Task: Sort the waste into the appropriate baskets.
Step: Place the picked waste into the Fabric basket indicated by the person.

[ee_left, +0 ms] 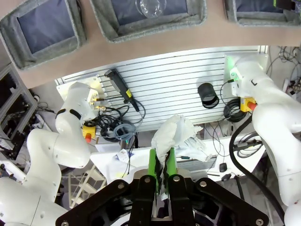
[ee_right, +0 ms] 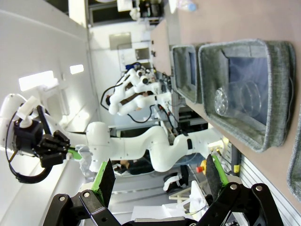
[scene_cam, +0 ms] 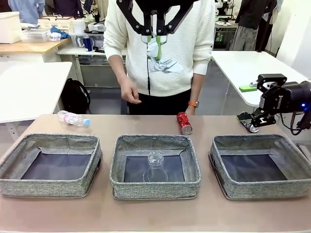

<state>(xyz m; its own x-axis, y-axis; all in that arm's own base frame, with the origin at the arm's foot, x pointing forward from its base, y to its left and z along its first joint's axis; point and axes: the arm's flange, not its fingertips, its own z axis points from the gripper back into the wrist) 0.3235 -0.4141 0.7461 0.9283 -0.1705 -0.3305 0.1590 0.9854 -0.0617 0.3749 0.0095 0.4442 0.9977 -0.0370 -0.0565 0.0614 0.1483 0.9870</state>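
- Left tool (scene_cam: 156, 46): raised high above the middle of the counter (scene_cam: 155, 216), in front of the person's chest. Its green pads (ee_left: 153, 162) are clamped together on the crumpled white paper ball (ee_left: 176, 134), which bulges out beyond the fingertips.
- Right tool (scene_cam: 248, 122): raised well above the counter's right edge, towards the far right corner and behind the right basket (scene_cam: 262, 190). It points in towards the counter. In the right wrist view its fingers stand wide apart with nothing between them.
- Baskets: three grey woven bins in a row along the near half of the counter. The left basket (scene_cam: 48, 188) sits towards the left edge, the middle basket (scene_cam: 155, 190) at the centre, and the right basket towards the right edge. They are close together but not touching.
- Clear plastic cup (scene_cam: 155, 164): inside the middle basket, on its dark bottom.
- Left and right baskets: only their dark bottoms are visible.
- Clear bottle (scene_cam: 73, 118) with blue cap: lying on its side near the far edge, towards the far left corner, behind the left basket.
- Red can (scene_cam: 184, 123): on the counter near the far edge, just behind the far right corner of the middle basket. It appears to lie on its side.
- Person: standing at the far edge, one hand (scene_cam: 130, 92) hanging above the counter and touching nothing.
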